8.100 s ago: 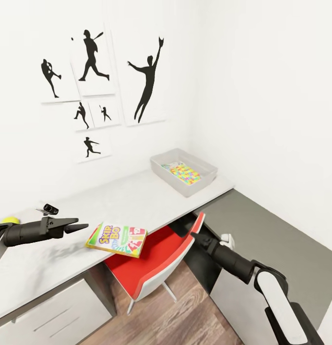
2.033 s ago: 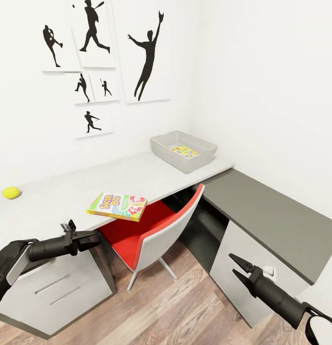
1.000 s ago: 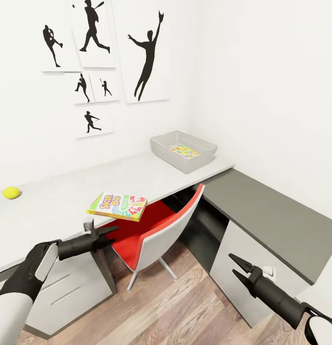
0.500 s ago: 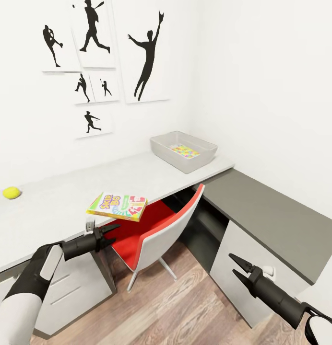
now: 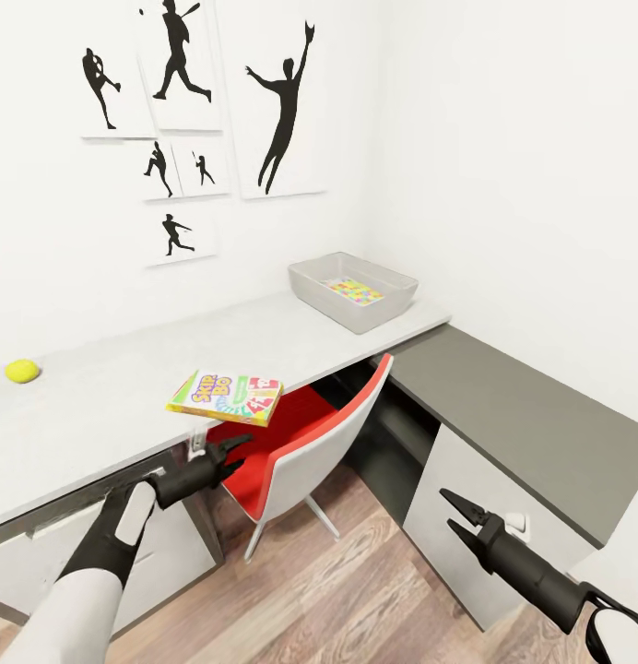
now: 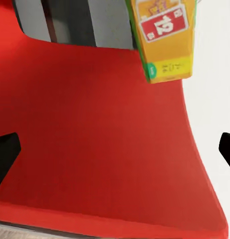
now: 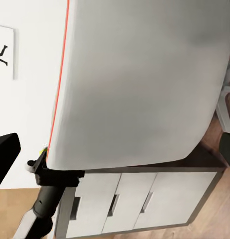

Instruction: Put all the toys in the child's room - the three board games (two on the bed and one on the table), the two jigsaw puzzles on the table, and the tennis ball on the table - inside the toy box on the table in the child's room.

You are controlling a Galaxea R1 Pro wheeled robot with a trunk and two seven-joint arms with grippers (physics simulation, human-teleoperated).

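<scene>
- Right now one flat printed board game [image 5: 226, 397] lies on the pale table [image 5: 116, 387], one corner jutting past the front edge over the red chair [image 5: 291, 452].
- One small round tennis ball [image 5: 22, 371] sits on the table, far to the game's left.
- One shallow grey toy box [image 5: 354, 291], sloping-sided, stands at the table's far right end; one multicoloured jigsaw puzzle [image 5: 356, 291] lies flat inside.
- Left pincer [image 5: 229, 449], fingers apart and empty, hangs just below the game's overhanging corner.
- Right pincer [image 5: 451, 515], also spread and empty, hovers low, well right of the chair.
</scene>
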